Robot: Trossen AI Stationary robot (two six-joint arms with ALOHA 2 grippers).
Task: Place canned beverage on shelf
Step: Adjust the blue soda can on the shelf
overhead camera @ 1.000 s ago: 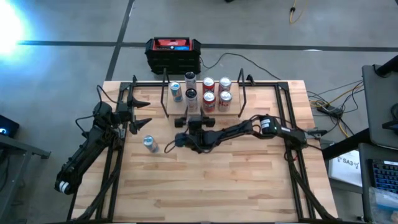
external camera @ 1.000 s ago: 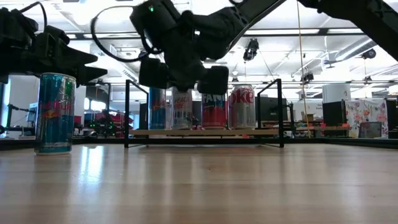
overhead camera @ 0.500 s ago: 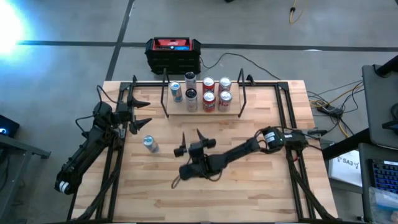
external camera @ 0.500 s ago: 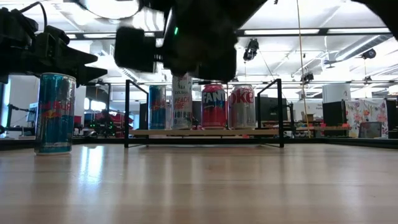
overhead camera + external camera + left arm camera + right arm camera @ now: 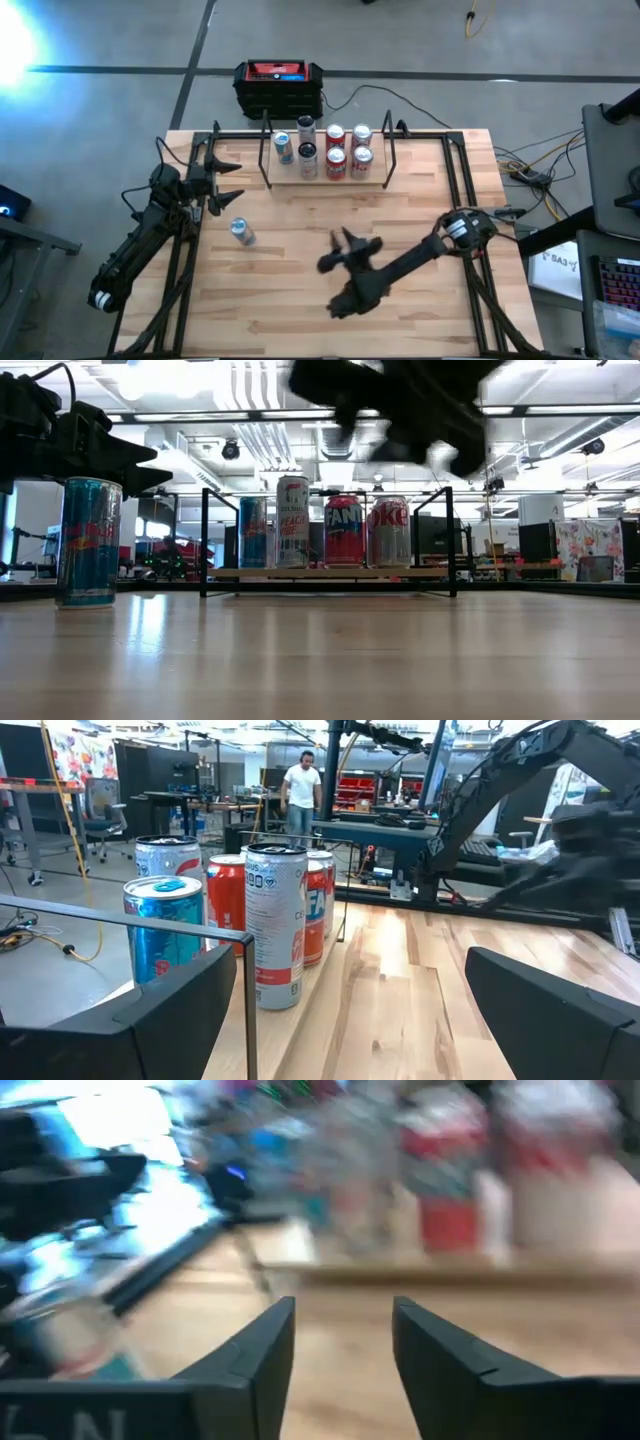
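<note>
Loading status: several beverage cans stand upright on the shelf (image 5: 285,172) at the far side of the table (image 5: 420,320). They sit in two close rows between the black rod uprights.
Shelf contents, low view: a blue can (image 5: 253,532), a tall white can (image 5: 292,520), a red can and a silver can (image 5: 343,530) show along the front, all upright on the plank.
Remaining can: one blue-and-silver can (image 5: 240,231) stands upright on the bare table, well apart from the shelf and off its left end. It is the only can not on the shelf.
Left claw (image 5: 222,180): fingers spread wide and holding nothing. It is parked near the left end of the shelf, with the remaining can near it on the side away from the shelf.
Right claw (image 5: 348,245): fingers drawn narrow with nothing between them. It hangs over the middle of the table, well apart from both the shelf and the remaining can.
Right wrist view: both dark fingers (image 5: 255,1350) frame bare wood; the row of cans on the shelf lies farther off.
Work done (judgement): most of the cans appear to be placed, and neither claw is carrying one now.
Work left (judgement): the remaining can must be gripped, lifted and set on a free part of the plank. Free wood shows at the plank's left end, beside the blue can.
Risk (judgement): the shelved cans stand close together, so a careless approach could knock one over.
</note>
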